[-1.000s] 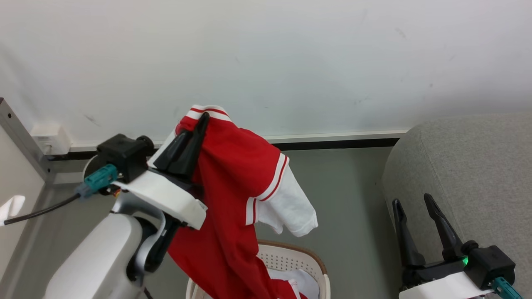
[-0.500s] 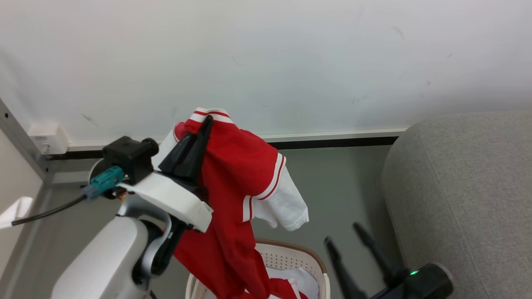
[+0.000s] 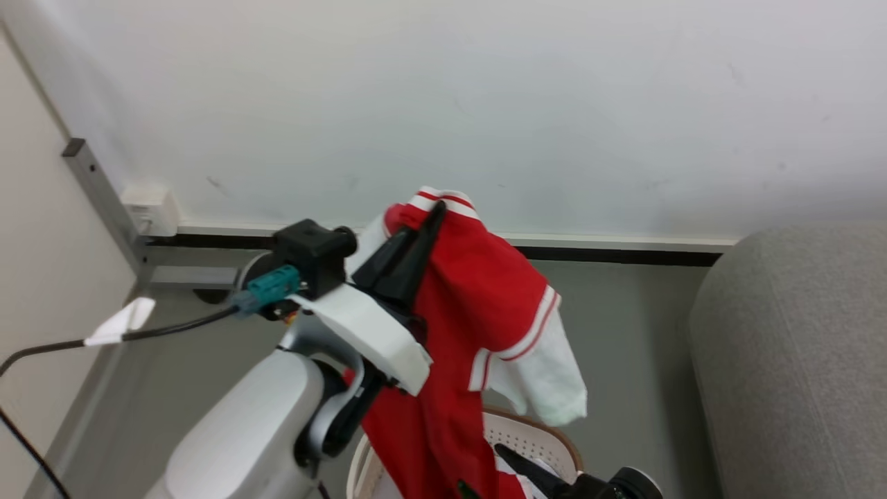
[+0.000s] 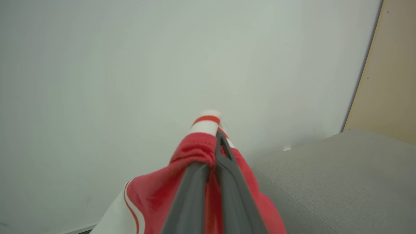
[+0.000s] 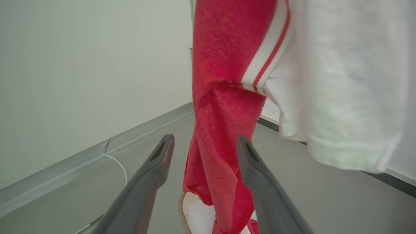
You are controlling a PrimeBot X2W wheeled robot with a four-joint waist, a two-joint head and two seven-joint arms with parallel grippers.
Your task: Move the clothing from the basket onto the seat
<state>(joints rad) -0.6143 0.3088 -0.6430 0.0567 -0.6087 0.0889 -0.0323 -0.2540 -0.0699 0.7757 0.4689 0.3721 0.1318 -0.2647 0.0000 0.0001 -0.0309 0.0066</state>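
- The seat [image 3: 797, 360] is the largest thing. It stands at the right of the head view, on the grey floor [image 3: 637, 326] against the pale wall [image 3: 485, 104], and no garment lies on the part that shows.
- The left arm [image 3: 242, 430] is raised from the lower left and slants up toward the wall, with a white cover at its wrist [image 3: 367, 333].
- The clothing [image 3: 478, 312] is one red garment and it hangs in the air from that arm, left of the seat and well apart from it.
  - Its long axis is close to vertical: a white-and-red striped edge points up at the top, and the red body falls straight down toward the basket.
  - A white sleeve [image 3: 547, 381] with striped trim sticks out to the side of the seat and droops.
  - I cannot tell if the lower end touches anything inside the basket.
- The basket [image 3: 533, 433] stands on the floor directly under the garment. Its brown rim and rows of holes show, and some white and red fabric lies in it.
- The left gripper [image 3: 435, 211] points toward the wall and a little up. Its two fingers are pressed together on the top fold of the garment, as the left wrist view makes plain [image 4: 217, 136].
- The right gripper [image 5: 204, 139] is well above the basket, beside the hanging garment.
  - Its fingers [image 5: 156, 162] are spread wide and it holds nothing.
  - In the right wrist view the red strip hangs between them; I cannot tell if they touch it.
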